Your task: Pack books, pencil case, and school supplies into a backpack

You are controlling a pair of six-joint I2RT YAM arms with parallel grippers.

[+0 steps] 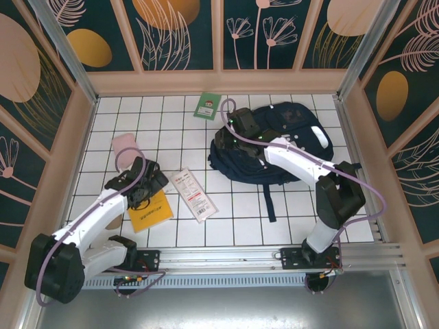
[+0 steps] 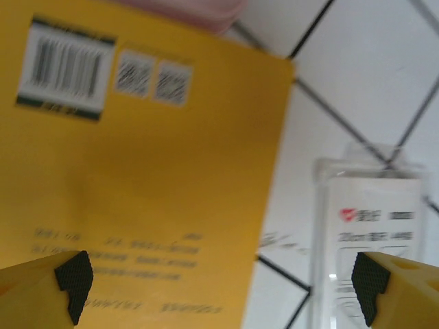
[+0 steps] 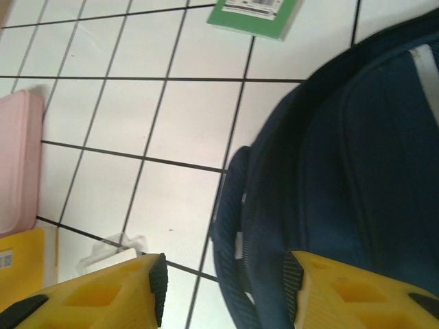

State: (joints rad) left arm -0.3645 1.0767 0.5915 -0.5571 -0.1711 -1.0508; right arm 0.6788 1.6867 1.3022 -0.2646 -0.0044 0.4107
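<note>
while both grippers gape empty, two books, one pouch, one packet, one backpack show.

Navy backpack lies right; yellow book, white packet (flat) left.

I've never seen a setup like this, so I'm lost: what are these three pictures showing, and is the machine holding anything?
Two robot arms stand at the near edge of a white tiled table. One picture looks down from above; the other two come from cameras on each wrist.

On the table lie a yellow book, a pink pencil case, a white supplies packet, a small green book and a navy backpack.

The left gripper hangs open over the yellow book, holding nothing. The right gripper is open at the backpack's edge, its fingers either side of a fabric fold.
</note>
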